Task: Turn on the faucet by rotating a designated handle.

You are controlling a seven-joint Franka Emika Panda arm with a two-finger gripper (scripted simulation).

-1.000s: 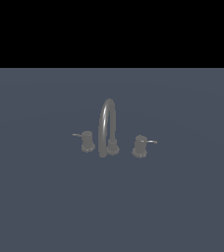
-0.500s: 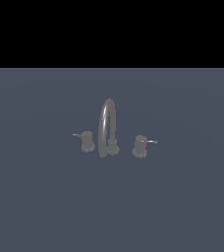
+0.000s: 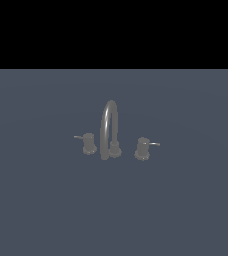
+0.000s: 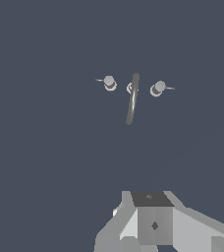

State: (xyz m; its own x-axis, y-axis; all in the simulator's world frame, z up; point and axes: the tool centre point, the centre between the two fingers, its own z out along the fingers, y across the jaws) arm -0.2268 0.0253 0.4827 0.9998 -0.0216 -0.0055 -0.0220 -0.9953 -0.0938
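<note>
Claw (image 4: 153,231) shows only in the wrist view, as a blocky grey body at the frame's edge; its fingertips are cut off there, so whether it is open or closed cannot be told, and nothing is seen in its grip. It sits well apart from the faucet (image 3: 109,131), high above the tabletop (image 3: 46,200), with bare slate-blue surface between them. In the exterior view no part of the arm appears.

The faucet stands upright near the middle of the tabletop: a tall arched spout (image 4: 132,98) on a round base, with a squat knob on each side, each just beside the base but not touching it. The handle (image 3: 88,143) is the knob on the exterior view's left, its thin dim lever pointing outward, away from the spout. The twin knob (image 3: 143,148) stands on the exterior view's right, its brighter lever also pointing outward. From the wrist camera the set is seen from above, the spout a narrow bar between the two knobs.
</note>
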